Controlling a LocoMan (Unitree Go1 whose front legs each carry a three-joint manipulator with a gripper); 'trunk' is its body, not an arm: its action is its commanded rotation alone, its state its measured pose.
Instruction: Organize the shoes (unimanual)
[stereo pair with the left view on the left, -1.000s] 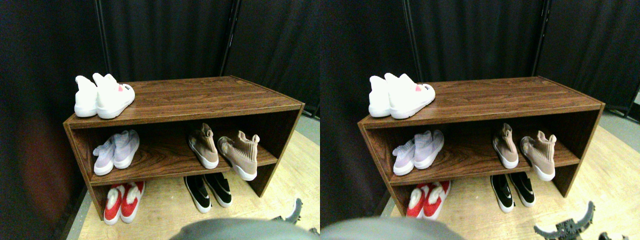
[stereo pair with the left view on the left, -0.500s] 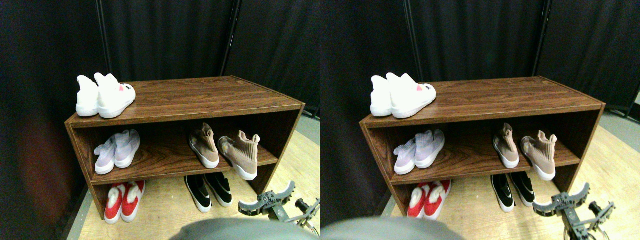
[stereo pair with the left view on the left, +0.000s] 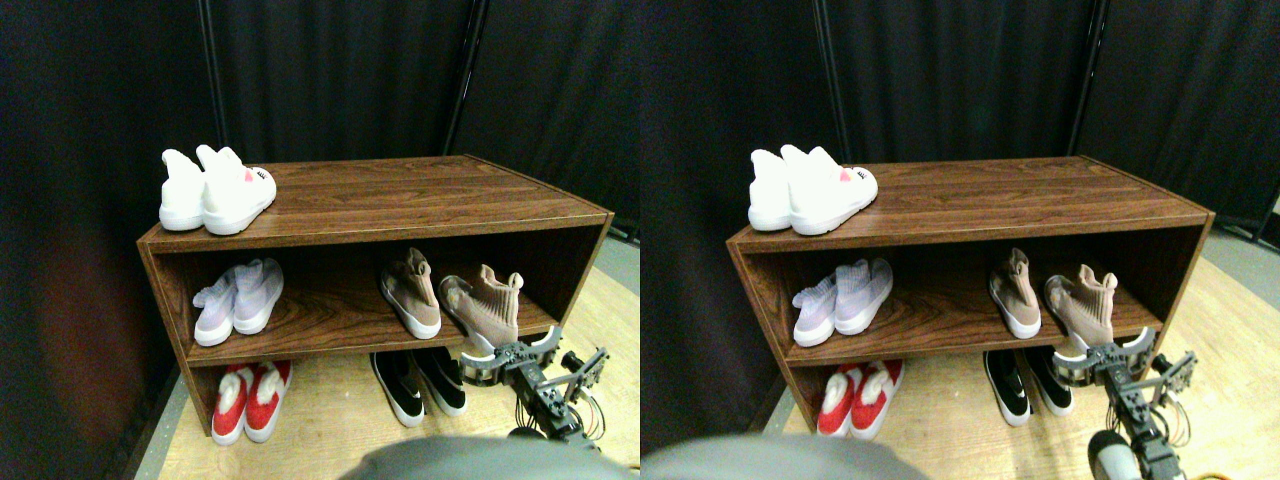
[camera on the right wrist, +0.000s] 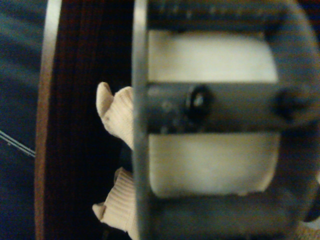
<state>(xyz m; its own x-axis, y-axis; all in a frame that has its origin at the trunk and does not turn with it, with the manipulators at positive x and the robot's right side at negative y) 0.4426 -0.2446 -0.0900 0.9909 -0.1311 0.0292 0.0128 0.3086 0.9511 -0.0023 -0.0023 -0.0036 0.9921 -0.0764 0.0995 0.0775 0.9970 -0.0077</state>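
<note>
Stereo pair view: the right tan shoe (stereo pair with the left view on the left: 487, 310) lies askew at the middle shelf's (stereo pair with the left view on the left: 330, 335) front edge, apart from its mate (stereo pair with the left view on the left: 410, 292); straightening remains. The right gripper (stereo pair with the left view on the left: 515, 360) is just before it; whether it is open, I cannot tell

Shelf unit (stereo pair with the left view on the left: 400, 195): dark wood, open front, up beyond the pincer (stereo pair with the left view on the left: 512, 362).
Top board: white pair (stereo pair with the left view on the left: 213, 190), farthest from the pincer.
Middle shelf: lilac pair (stereo pair with the left view on the left: 238, 300) well away; tan pair (stereo pair with the left view on the left: 450, 298), nearer shoe right above the pincer.
Floor (stereo pair with the left view on the left: 330, 420): black pair (stereo pair with the left view on the left: 420, 382) just beside the pincer, red pair (stereo pair with the left view on the left: 248, 400) far off.
</note>
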